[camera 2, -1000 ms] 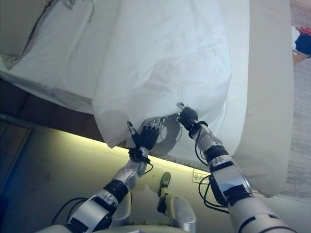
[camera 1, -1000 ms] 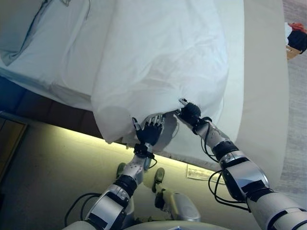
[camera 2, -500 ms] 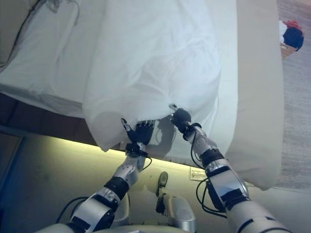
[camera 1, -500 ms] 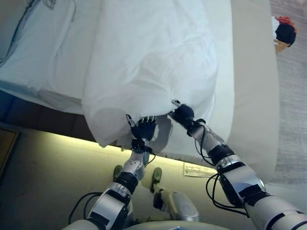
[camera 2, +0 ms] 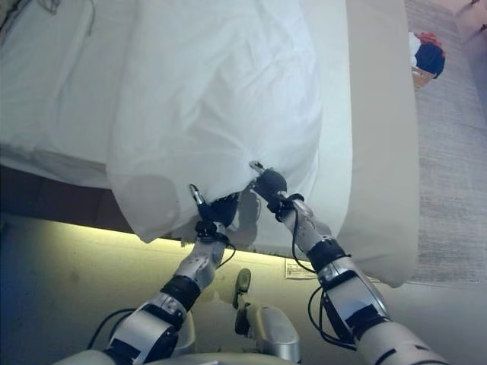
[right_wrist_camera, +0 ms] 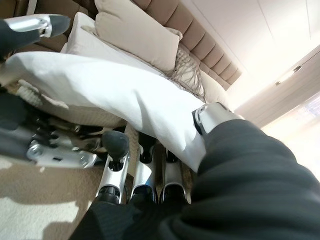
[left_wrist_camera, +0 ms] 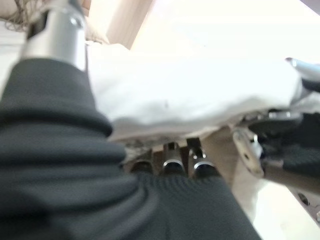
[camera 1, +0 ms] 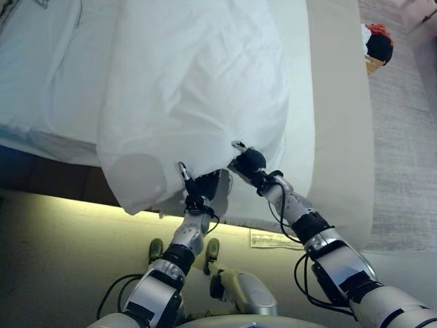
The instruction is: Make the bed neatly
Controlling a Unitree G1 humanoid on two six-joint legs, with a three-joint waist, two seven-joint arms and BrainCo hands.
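Left hand [camera 1: 200, 186], still open, and right hand [camera 1: 247, 161], gripping, are both at the hanging lower edge of the white duvet [camera 1: 191, 89], fingers tucked under and thumbs over it, side by side at the bed's [camera 1: 341, 137] foot. Right wrist view alone is showing pillows [right_wrist_camera: 137, 35] and headboard [right_wrist_camera: 200, 45]. Since a second ago, the left hand's spread fingers have moved under the hem.

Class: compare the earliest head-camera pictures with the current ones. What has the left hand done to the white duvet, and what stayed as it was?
The left hand, open below the white duvet a second ago, has moved, still open, to its hanging edge, thumb over, fingers under. The right hand keeps its grip on that edge. The shift of the whole scene is camera movement.
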